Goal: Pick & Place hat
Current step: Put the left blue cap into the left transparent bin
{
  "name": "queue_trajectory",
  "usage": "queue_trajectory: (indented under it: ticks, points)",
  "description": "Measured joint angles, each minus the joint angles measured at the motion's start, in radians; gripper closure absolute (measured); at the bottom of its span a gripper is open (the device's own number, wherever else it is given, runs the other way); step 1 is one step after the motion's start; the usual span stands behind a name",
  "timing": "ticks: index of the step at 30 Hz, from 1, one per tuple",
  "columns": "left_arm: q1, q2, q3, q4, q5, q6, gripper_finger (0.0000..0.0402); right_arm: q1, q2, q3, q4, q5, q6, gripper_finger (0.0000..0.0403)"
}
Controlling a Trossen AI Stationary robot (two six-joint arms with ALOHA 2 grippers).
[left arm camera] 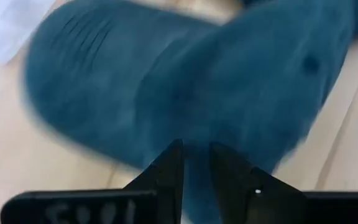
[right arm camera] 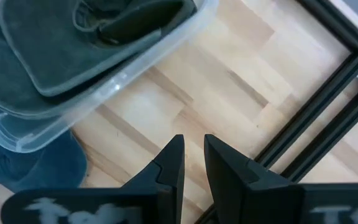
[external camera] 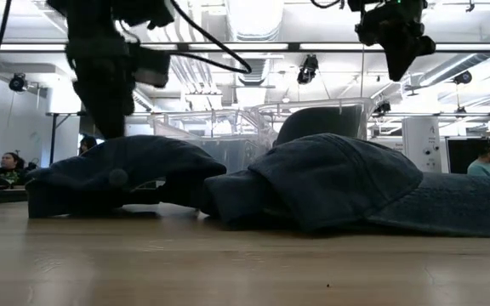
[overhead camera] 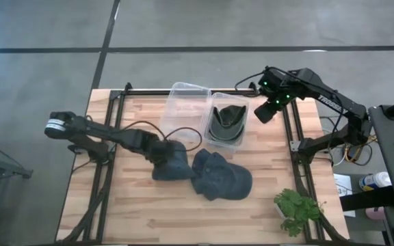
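Note:
Two dark blue hats lie on the wooden table. One [overhead camera: 169, 166] [external camera: 113, 174] sits under my left gripper [overhead camera: 164, 149] [left arm camera: 195, 163], the other [overhead camera: 222, 178] [external camera: 330, 183] just right of it, their edges meeting. My left gripper points down over the first hat's crown [left arm camera: 229, 93], fingers slightly open. A dark green hat [overhead camera: 226, 119] [right arm camera: 86, 43] lies in a clear plastic bin [overhead camera: 241, 137] [right arm camera: 123, 81]. My right gripper [overhead camera: 269, 109] [right arm camera: 190, 155] [external camera: 395, 47] is shut and hovers well above the table, right of the bin. My left gripper comes at the left blue hat's crown from above with slightly open fingers [external camera: 105, 110]. I cannot tell whether the fingertips touch the cloth or hang just above it. The hat lies flat on the table.
A second clear bin [overhead camera: 187, 102] stands left of the filled one at the table's far side. A green plant [overhead camera: 297, 212] sits at the near right corner. Black frame rails [overhead camera: 299, 150] run along the table's sides. Bare wood [overhead camera: 135, 212] lies along the near edge.

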Motion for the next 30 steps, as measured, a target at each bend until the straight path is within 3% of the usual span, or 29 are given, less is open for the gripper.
queue_trajectory:
  ticks: [4, 13, 21, 27, 30]
  points:
    - [-0.023, -0.005, -0.101, 0.216, 0.046, -0.089, 0.0333, 0.022, -0.008, -0.043, 0.002, -0.008, 0.000, 0.0344]
    - [-0.164, -0.004, -0.153, 0.400, 0.179, -0.373, 0.0333, 0.109, -0.012, -0.109, 0.070, -0.061, -0.008, 0.0344]
    - [-0.166, -0.037, -0.150, 0.391, 0.310, -0.466, 0.0333, 0.114, 0.004, -0.176, 0.167, -0.165, -0.091, 0.0344]
    - [-0.166, -0.134, -0.150, 0.479, 0.517, -0.533, 0.0333, 0.124, 0.006, -0.216, 0.177, -0.168, -0.190, 0.0344]
    - [-0.165, -0.187, -0.150, 0.481, 0.496, -0.553, 0.0333, 0.130, 0.005, -0.236, 0.177, -0.168, -0.232, 0.0344]
